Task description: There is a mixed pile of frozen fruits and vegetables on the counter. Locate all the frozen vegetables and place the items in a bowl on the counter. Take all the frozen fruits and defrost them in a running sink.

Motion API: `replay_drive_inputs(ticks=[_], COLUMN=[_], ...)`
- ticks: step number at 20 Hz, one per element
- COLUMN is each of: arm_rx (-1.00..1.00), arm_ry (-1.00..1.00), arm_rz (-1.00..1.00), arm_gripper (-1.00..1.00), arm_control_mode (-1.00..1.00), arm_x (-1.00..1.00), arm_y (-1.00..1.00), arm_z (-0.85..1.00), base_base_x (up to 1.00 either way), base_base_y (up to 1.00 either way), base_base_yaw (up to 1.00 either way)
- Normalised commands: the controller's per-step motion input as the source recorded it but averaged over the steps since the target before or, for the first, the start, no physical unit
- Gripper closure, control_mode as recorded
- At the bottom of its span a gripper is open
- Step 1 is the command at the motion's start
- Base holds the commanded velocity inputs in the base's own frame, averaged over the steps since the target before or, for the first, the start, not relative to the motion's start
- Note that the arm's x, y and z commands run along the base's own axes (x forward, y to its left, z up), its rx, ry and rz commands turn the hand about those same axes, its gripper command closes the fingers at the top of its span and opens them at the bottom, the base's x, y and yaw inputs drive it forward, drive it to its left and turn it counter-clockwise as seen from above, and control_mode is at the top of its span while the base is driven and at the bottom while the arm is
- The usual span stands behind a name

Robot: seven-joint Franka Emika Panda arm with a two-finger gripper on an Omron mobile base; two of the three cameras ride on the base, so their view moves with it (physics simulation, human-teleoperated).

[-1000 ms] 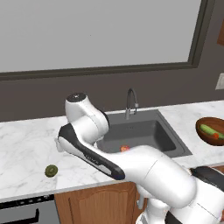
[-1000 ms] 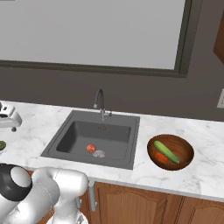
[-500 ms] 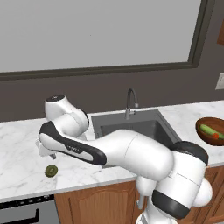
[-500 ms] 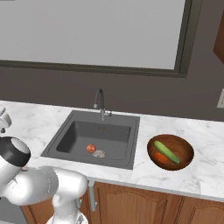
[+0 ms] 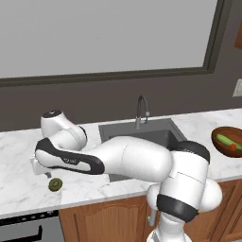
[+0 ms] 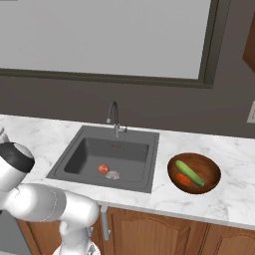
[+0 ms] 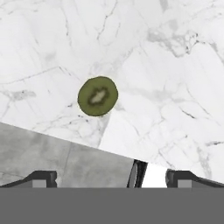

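Observation:
A small dark olive-green round fruit (image 7: 97, 96) lies alone on the white marble counter (image 7: 166, 78), near its front edge. My gripper (image 7: 111, 179) hovers above it, open, with both fingertips (image 7: 41, 177) wide apart and nothing between them. From the left base view the gripper (image 5: 39, 170) hangs just left of and above that fruit (image 5: 55, 184). A red apple (image 6: 103, 169) rests in the dark sink (image 6: 87, 149) beside the drain. The reddish-brown bowl (image 6: 211, 169) holds the green cucumber (image 6: 189, 173) and the orange carrot (image 6: 183, 179).
A curved grey faucet (image 6: 114, 117) stands behind the basin. My arm stretches from the base across the sink's left side (image 5: 108, 132) to the counter's left part. Below the counter edge lies grey floor (image 7: 52, 153); a dark appliance front (image 5: 28, 229) sits under the left counter.
The arm has swung left from over the sink to the left part of the counter, bringing the open gripper over the dark green fruit. Nothing else moved.

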Motion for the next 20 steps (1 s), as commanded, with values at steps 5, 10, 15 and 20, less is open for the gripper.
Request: replay_drive_inputs(ticks=[5, 10, 15, 20], arm_rx=[-0.01, -0.03, -0.06, -0.1], arm_ry=[0.02, 0.0, 0.0, 0.02], arm_rz=[0.02, 0.0, 0.0, 0.0], arm_gripper=[-1.0, -1.0, -1.0, -1.0], arm_control_mode=[-1.0, -1.0, -1.0, -1.0], arm_x=[0.1, 0.18, 0.29, 0.06], arm_y=[0.14, 0.02, 0.12, 0.26], arm_z=[-0.18, -0.11, -0.31, -0.11], base_base_x=[0.0, 0.0, 0.0, 0.0], base_base_y=[0.0, 0.0, 0.0, 0.0], base_base_yaw=[0.0, 0.0, 0.0, 0.0])
